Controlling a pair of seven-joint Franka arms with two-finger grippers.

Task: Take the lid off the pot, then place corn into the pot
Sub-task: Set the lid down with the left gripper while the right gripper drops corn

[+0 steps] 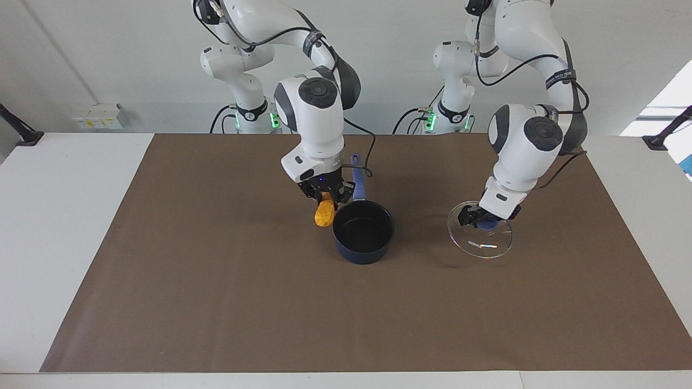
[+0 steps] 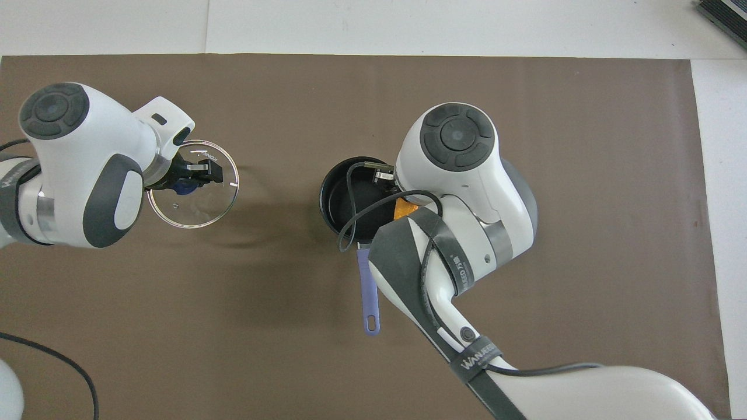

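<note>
The dark blue pot [image 1: 363, 233] stands open mid-mat, its long blue handle [image 1: 358, 178] pointing toward the robots; it also shows in the overhead view [image 2: 350, 198]. My right gripper [image 1: 326, 199] is shut on the orange-yellow corn [image 1: 324, 212], which hangs upright over the pot's rim on the side toward the right arm's end; a bit of the corn [image 2: 402, 210] shows under the wrist. My left gripper [image 1: 486, 220] is shut on the blue knob of the glass lid [image 1: 481, 240], holding it tilted low over the mat toward the left arm's end [image 2: 192, 186].
A brown mat [image 1: 216, 302] covers most of the white table [image 1: 54, 216]. The right arm's black cable [image 2: 356, 216] loops over the pot. A dark object [image 2: 723, 14] lies at the table's corner farthest from the robots, at the right arm's end.
</note>
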